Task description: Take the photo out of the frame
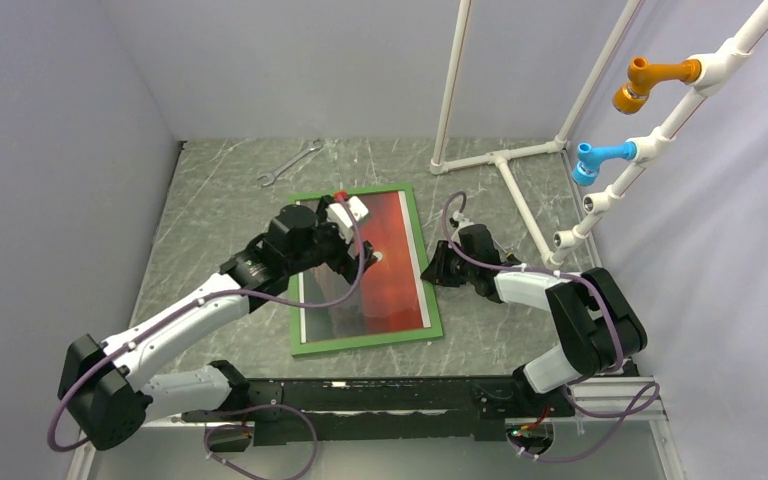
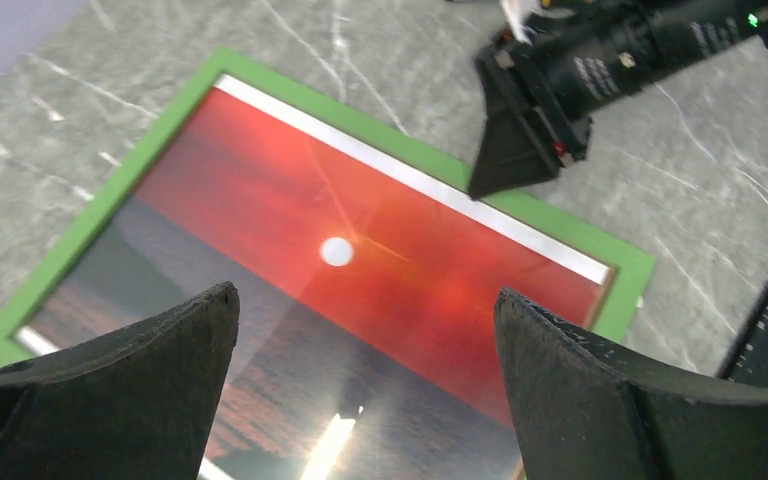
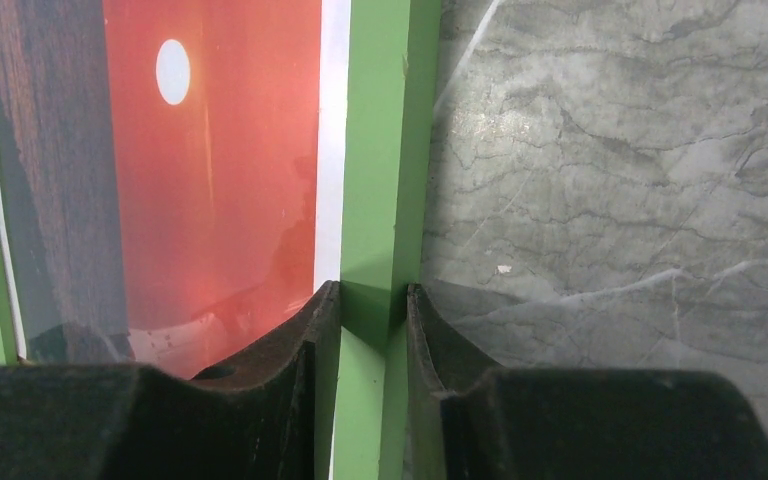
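Observation:
The frame [image 1: 360, 343] lies flat on the marbled table, green front up, with the photo [image 1: 390, 270] of a red-orange sunset inside it. My left gripper [image 1: 348, 255] hovers open over the photo [image 2: 360, 230], its fingers [image 2: 580, 390] spread wide and nothing between them. My right gripper [image 1: 428, 272] sits low at the frame's right rail. In the right wrist view its jaws [image 3: 372, 300] are shut on the green rail [image 3: 380, 150], one finger on the photo side, one on the table side. The left wrist view shows that gripper [image 2: 520, 150] at the rail too.
A metal wrench [image 1: 290, 165] lies beyond the frame at the back. A white pipe stand [image 1: 505, 160] occupies the back right, carrying an orange fitting [image 1: 650, 80] and a blue fitting [image 1: 600, 158]. A black base rail [image 1: 380, 395] runs along the near edge.

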